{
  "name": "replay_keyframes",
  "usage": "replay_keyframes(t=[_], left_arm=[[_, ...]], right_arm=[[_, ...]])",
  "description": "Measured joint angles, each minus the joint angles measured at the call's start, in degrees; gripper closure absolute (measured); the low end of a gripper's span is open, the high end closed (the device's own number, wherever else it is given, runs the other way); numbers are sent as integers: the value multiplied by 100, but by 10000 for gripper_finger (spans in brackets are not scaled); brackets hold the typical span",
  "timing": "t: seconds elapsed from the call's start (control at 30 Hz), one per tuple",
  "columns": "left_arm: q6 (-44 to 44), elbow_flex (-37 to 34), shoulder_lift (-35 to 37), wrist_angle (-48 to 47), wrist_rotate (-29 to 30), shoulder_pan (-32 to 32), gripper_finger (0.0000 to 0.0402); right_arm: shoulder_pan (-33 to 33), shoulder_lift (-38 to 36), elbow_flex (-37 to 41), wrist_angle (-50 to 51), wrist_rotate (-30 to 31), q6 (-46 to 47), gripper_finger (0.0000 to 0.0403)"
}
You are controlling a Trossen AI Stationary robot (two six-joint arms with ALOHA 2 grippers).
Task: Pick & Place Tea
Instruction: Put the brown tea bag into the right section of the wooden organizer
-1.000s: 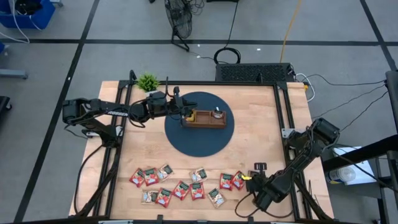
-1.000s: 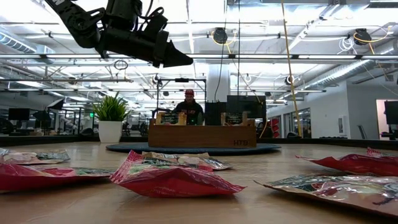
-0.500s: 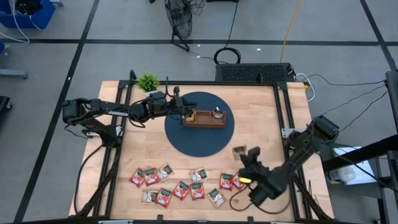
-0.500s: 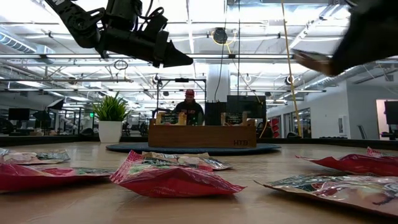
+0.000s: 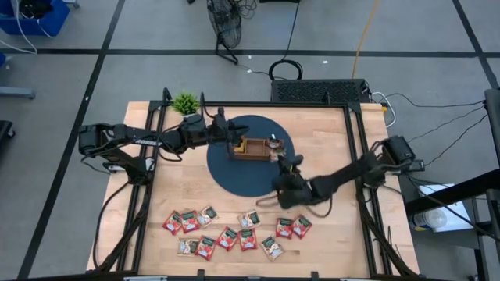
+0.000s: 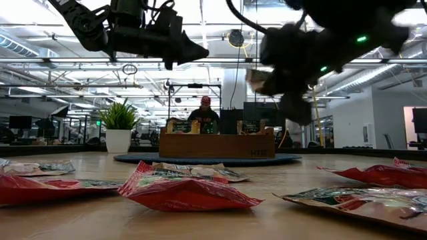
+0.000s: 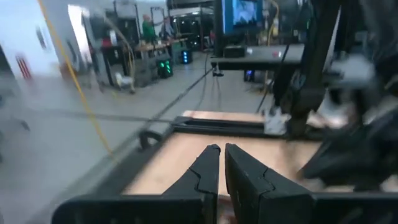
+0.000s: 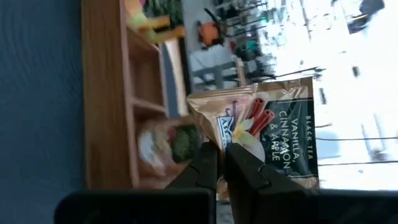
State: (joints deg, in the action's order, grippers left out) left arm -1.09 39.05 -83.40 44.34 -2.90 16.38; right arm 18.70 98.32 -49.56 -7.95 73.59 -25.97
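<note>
A brown wooden tray (image 5: 258, 147) stands on a round blue mat (image 5: 242, 176) at the table's far middle, with sachets in its compartments. My right gripper (image 5: 283, 161) hovers just near of the tray's right end, shut on a tan tea sachet (image 8: 267, 127). The tray (image 8: 118, 93) lies right ahead of it. My left gripper (image 5: 231, 140) hangs shut and empty above the tray's left end, fingers level (image 7: 222, 163). Several red and green-and-white tea sachets (image 5: 234, 232) lie flat in a loose row along the table's near edge. My right gripper pinches the tan sachet by one edge (image 8: 229, 142) between its two fingers. The fingers come nearly level from the table's near right side. The rest of the sachet stands out beyond the fingertips, lifted clear above the blue mat (image 6: 257, 77).
A small potted plant (image 5: 185, 102) stands at the far left corner of the table. Black frame rails (image 5: 355, 148) run along the table's left and right sides. A person (image 6: 203, 110) is in the room behind the tray. Bare wood lies between the mat and the sachet row.
My right gripper has swung from the table's near right corner toward the far left, up to the tray, rising well up and turning its wrist about. It has stayed shut on the tan sachet, which travels with it clear of the table.
</note>
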Motion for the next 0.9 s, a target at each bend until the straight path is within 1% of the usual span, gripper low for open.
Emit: replay_keyframes(t=[0.07,0.17,0.23,0.3,0.4,0.47,0.67,0.73,0.83,0.9], left_arm=[[549,0,0,-1,-1,-17,366],[729,0,0,-60,-6,-55,366],[785,0,-1,-75,-6,-93,366],[1083,2,-81,36,-2,-156,366],[1656,53,-310,251,-59,-228,361],[1796,187,-483,311,-214,-272,345],[1419,678,-1018,301,-264,-377,261],[1321,812,-1151,312,-163,-360,238],[1340,1001,-1349,257,1,-336,216],[1344,1112,-1436,240,1,-313,210]], right_arm=[[-218,0,324,-1378,-237,-777,398],[-427,0,735,-3409,-577,-1920,398],[-537,0,922,-4418,-898,-2460,398],[-645,0,1037,-5050,-1259,-2774,398],[-834,0,1073,-5273,-1670,-2906,399],[-970,0,1073,-5255,-1844,-2890,399],[-1273,26,1073,-5255,-2093,-2673,399],[-1309,26,1073,-5271,-2140,-2610,399],[-1344,28,1073,-5239,-2136,-2619,399],[-1348,28,1073,-5222,-2134,-2615,399]])
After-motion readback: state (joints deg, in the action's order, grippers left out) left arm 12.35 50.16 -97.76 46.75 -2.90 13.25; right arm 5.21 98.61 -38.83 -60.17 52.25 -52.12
